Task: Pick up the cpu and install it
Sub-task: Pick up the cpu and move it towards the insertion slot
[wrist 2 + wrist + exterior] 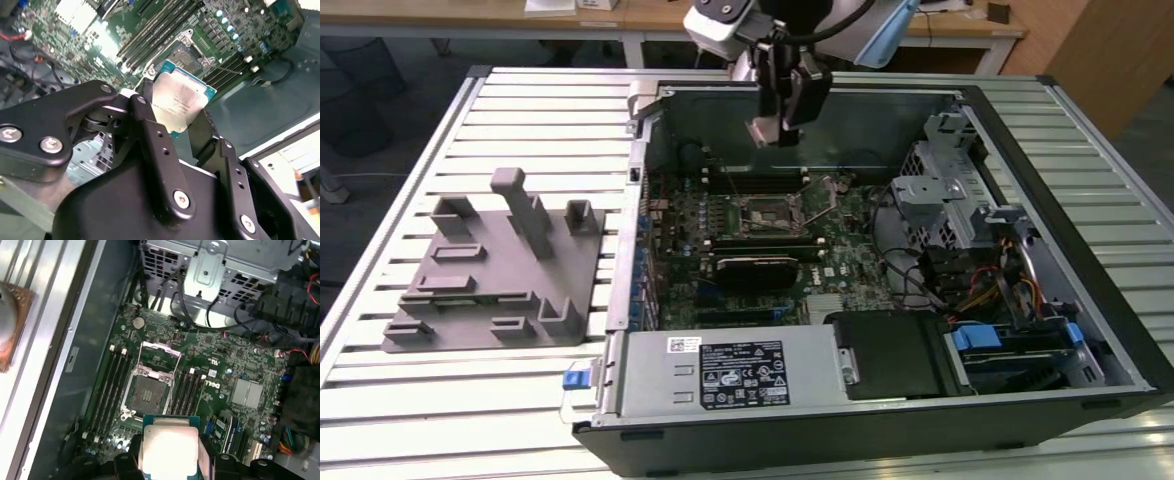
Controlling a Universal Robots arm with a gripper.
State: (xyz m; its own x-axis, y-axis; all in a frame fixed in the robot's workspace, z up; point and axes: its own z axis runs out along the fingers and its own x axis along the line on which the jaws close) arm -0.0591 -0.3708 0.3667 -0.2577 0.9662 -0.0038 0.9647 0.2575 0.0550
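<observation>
My gripper [774,130] hangs above the open computer case [1107,330], shut on the cpu [765,130]. The cpu is a thin square chip with a silvery top and a green rim, seen in both wrist views between the black fingers [145,130], cpu [179,102] and cpu [167,447]. Below it, the motherboard's empty socket [771,212] lies open with its metal frame lifted; the socket [146,394] sits just beyond the chip in the first wrist view and the socket [187,57] in the second. The chip is in the air, apart from the socket.
A grey fixture [494,270] with upright posts lies on the slatted table on the exterior view's left. Inside the case are a power supply [720,375], a drive cage [947,190], cables [987,290] and memory slots [110,385] beside the socket.
</observation>
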